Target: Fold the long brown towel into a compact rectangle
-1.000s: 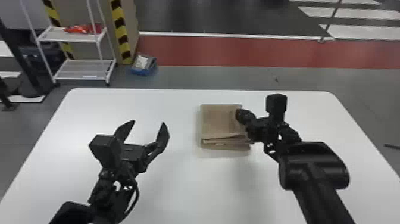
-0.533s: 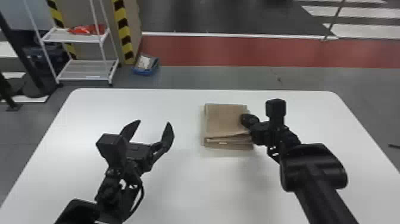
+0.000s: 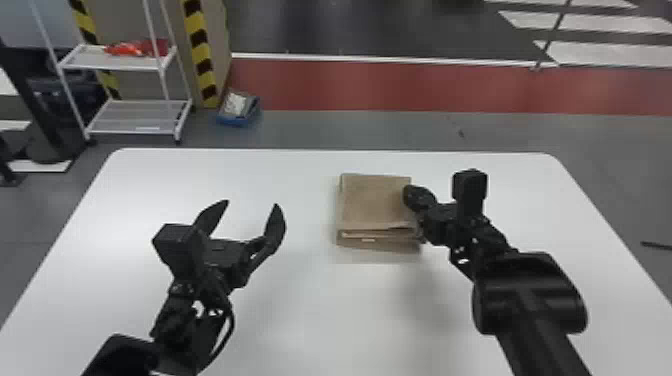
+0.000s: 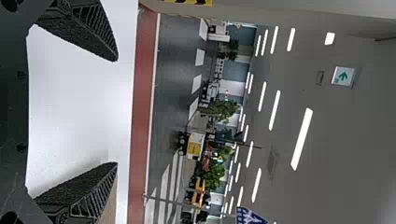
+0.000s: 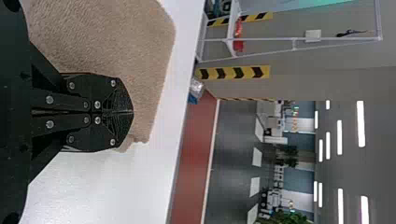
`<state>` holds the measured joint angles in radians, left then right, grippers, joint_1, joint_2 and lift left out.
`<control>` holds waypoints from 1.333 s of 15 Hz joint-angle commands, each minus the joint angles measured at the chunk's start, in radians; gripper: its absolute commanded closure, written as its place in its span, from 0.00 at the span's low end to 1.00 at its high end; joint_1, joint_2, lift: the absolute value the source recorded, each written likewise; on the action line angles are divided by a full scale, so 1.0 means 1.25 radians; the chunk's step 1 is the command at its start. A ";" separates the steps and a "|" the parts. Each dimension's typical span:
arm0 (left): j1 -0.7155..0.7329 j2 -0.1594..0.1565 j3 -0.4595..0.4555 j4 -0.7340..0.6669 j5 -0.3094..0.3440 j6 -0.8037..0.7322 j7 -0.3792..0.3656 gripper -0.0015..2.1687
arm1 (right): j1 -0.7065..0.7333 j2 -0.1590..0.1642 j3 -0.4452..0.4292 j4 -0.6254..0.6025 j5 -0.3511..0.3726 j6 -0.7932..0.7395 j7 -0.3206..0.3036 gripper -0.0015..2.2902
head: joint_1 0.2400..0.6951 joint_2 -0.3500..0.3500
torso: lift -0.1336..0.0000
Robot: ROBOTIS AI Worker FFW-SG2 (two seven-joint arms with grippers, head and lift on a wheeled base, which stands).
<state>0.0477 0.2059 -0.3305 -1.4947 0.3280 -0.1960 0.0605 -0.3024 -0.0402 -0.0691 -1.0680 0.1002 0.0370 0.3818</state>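
Well, the brown towel point(image 3: 376, 202) lies folded into a thick rectangle

It sits on the white worktop point(image 3: 300, 310), a bit beyond the middle and toward the right, its layers stacked along the edge nearest the robot. A small pale strip point(image 3: 368, 240) shows among those layers; from here I can't tell whether it is a label.

Over at the towel's right side, the right gripper point(image 3: 410, 194) is clenched, with both fingers pressed together. In its wrist view, the gripper point(image 5: 132, 112) lies across one border of the cloth; whether it touches the fabric, I can't make out. The left gripper point(image 3: 252, 203) is released, its fingers spread wide, well apart from the towel on the left and holding nothing.

As for signs, a green-and-white one point(image 4: 343, 76) with an arrow hangs from the ceiling in the left wrist view. Behind the worktop stands a white rack point(image 3: 135, 115) with something red point(image 3: 125, 48) on its upper shelf. Near it, a blue bin point(image 3: 235, 120) sits on the floor, beside yellow-and-black striped tape point(image 3: 201, 55).
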 commanded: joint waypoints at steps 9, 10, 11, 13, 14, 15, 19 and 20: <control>0.007 0.002 0.002 -0.002 0.005 -0.011 0.001 0.04 | 0.193 -0.001 0.065 -0.289 0.005 0.215 0.140 0.96 | 1.00 0.50 | 0.29; 0.008 0.002 0.004 -0.003 0.004 -0.011 0.001 0.04 | 0.192 -0.001 0.064 -0.288 0.009 0.245 0.140 0.96 | 1.00 0.51 | 0.29; 0.010 0.002 0.005 -0.004 0.005 -0.011 0.001 0.04 | 0.196 -0.001 0.058 -0.295 0.020 0.264 0.138 0.96 | 1.00 0.50 | 0.29; 0.010 0.003 0.005 -0.003 0.005 -0.011 0.001 0.04 | 0.204 -0.001 0.039 -0.305 0.036 0.291 0.135 0.96 | 1.00 0.50 | 0.29; 0.010 0.003 0.005 -0.003 0.005 -0.011 0.001 0.04 | 0.204 -0.001 0.033 -0.305 0.040 0.291 0.134 0.96 | 1.00 0.49 | 0.29; 0.010 0.002 0.004 -0.003 0.005 -0.011 0.001 0.04 | 0.208 -0.001 0.018 -0.310 0.040 0.291 0.134 0.96 | 1.00 0.48 | 0.29; 0.012 0.002 0.007 -0.004 0.005 -0.011 0.001 0.04 | 0.225 -0.002 -0.022 -0.356 0.024 0.296 0.145 0.96 | 1.00 0.43 | 0.29; 0.012 0.002 0.007 -0.004 0.005 -0.011 0.001 0.04 | 0.235 -0.002 -0.025 -0.370 0.018 0.294 0.151 0.96 | 1.00 0.43 | 0.29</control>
<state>0.0627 0.2086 -0.3229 -1.4998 0.3344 -0.2093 0.0613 -0.0220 -0.0433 -0.0909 -1.5039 0.1330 0.4071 0.5651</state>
